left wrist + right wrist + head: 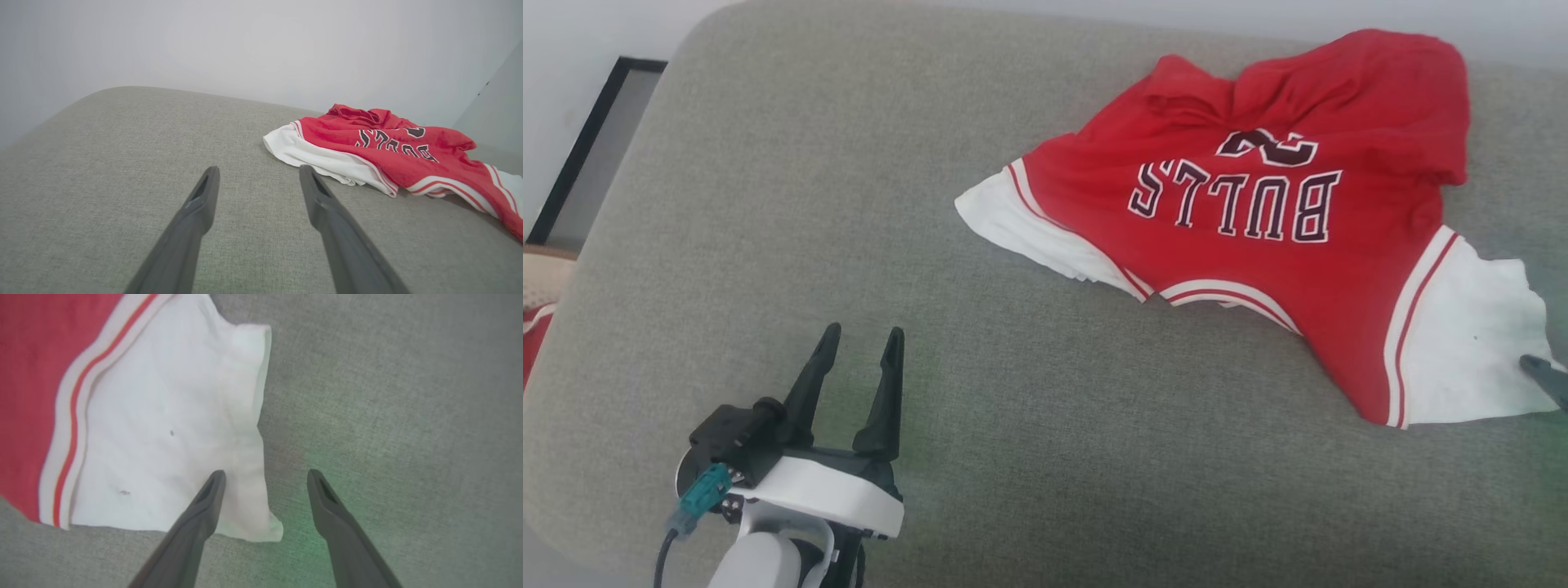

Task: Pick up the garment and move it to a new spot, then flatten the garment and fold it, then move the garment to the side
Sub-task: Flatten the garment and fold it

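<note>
The garment (1241, 245) is spread, rumpled, on the far right part of a grey cushion (849, 204). Its lettering is upside down in the head view and its far end is bunched. The left gripper (863, 329) is held open and empty over the near left of the cushion, well apart from the garment, with bare fabric between. The right gripper (265, 473) is likewise spread wide with nothing grasped. One finger is seen over the edge of the white sleeve (163, 428), the other over cushion just beside it; contact cannot be told. A dark-framed panel (596, 139) is seen beyond the cushion's left corner, and a red and cream thing (539, 302) is cut off at its left edge.
</note>
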You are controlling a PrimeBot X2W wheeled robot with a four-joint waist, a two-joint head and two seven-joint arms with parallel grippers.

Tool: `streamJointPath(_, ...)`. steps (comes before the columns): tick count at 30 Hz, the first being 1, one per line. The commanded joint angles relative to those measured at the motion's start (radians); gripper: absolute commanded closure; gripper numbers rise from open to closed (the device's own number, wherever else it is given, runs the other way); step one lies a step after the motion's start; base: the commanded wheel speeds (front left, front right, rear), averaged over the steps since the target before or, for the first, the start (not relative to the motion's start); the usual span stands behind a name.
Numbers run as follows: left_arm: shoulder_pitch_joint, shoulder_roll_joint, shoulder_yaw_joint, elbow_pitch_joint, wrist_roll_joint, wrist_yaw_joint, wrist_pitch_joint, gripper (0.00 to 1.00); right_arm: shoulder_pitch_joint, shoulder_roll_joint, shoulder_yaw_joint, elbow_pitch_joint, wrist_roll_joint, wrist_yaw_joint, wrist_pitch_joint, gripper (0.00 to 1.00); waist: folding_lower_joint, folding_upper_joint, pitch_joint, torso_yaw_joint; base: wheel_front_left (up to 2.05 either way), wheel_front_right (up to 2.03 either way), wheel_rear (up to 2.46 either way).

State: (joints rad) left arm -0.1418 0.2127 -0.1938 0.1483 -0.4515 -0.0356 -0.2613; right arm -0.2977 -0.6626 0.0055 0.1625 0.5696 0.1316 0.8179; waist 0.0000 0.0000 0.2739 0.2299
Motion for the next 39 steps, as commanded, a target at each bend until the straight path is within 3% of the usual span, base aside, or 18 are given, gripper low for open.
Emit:
streamJointPath(1, 0.009, -0.03, 0.04, -0.006, 0.041, -0.025, -0.005, 0.0, -0.015, 0.009, 0.005, 0.019, 0.015, -0.002, 0.02, 0.0, 0.0, 0.0, 0.017, 0.011, 0.0, 0.0, 0.0)
streamJointPath(5, 0.016, -0.071, 0.086, -0.006, 0.086, -0.051, -0.005, 0.0, -0.008, 0.021, 0.018, 0.046, 0.033, -0.001, 0.055, 0.0, 0.0, 0.0, 0.028, 0.018, 0.0, 0.0, 0.0)
streamJointPath(6, 0.019, -0.082, 0.1, -0.003, 0.099, -0.058, -0.005, 0.0, -0.005, 0.026, 0.027, 0.05, 0.039, -0.001, 0.066, 0.23, 0.0, 0.0, 0.031, 0.018, 0.0, 0.0, 0.0)
streamJointPath(7, 0.02, -0.09, 0.111, -0.002, 0.11, -0.064, -0.005, 0.0, -0.005, 0.031, 0.033, 0.047, 0.045, -0.001, 0.064, 0.77, 0.0, 0.0, 0.033, 0.019, 0.0, 0.0, 0.0)
streamJointPath(8, 0.019, -0.098, 0.122, -0.003, 0.121, -0.069, -0.005, 0.0, -0.009, 0.036, 0.031, 0.048, 0.049, -0.001, 0.056, 1.0, 0.0, 0.0, 0.035, 0.019, 0.0, 0.0, 0.0)
streamJointPath(17, 0.03, -0.137, 0.172, -0.006, 0.189, -0.093, -0.005, 0.0, -0.049, 0.032, 0.001, 0.069, 0.068, -0.002, -0.039, 1.0, 0.0, 0.0, 0.037, -0.009, 0.0, 0.0, 0.0)
streamJointPath(22, 0.033, -0.142, 0.188, -0.01, 0.198, -0.095, -0.005, 0.0, -0.059, 0.006, -0.066, 0.116, 0.075, -0.002, -0.112, 1.0, 0.0, 0.0, 0.034, -0.039, 0.0, 0.0, 0.0)
streamJointPath(31, 0.03, -0.13, 0.166, -0.019, 0.186, -0.096, -0.005, 0.0, -0.064, -0.013, -0.222, 0.23, 0.071, -0.002, -0.241, 1.0, 0.0, 0.0, 0.043, -0.075, 0.0, 0.0, 0.0)
streamJointPath(37, 0.021, -0.109, 0.145, -0.007, 0.165, -0.096, -0.005, 0.0, -0.073, -0.003, -0.253, 0.291, 0.023, -0.002, -0.324, 1.0, 0.0, 0.0, 0.049, -0.085, 0.0, 0.0, 0.0)
streamJointPath(38, 0.02, -0.104, 0.137, -0.002, 0.16, -0.096, -0.005, 0.0, -0.076, 0.006, -0.253, 0.296, 0.024, -0.002, -0.338, 0.68, 0.0, 0.0, 0.048, -0.089, 0.0, 0.0, 0.0)
streamJointPath(39, 0.017, -0.1, 0.125, 0.002, 0.146, -0.096, -0.005, 0.0, -0.078, 0.012, -0.252, 0.299, 0.019, -0.002, -0.358, 0.0, 0.0, 0.0, 0.046, -0.092, 0.0, 0.0, 0.0)
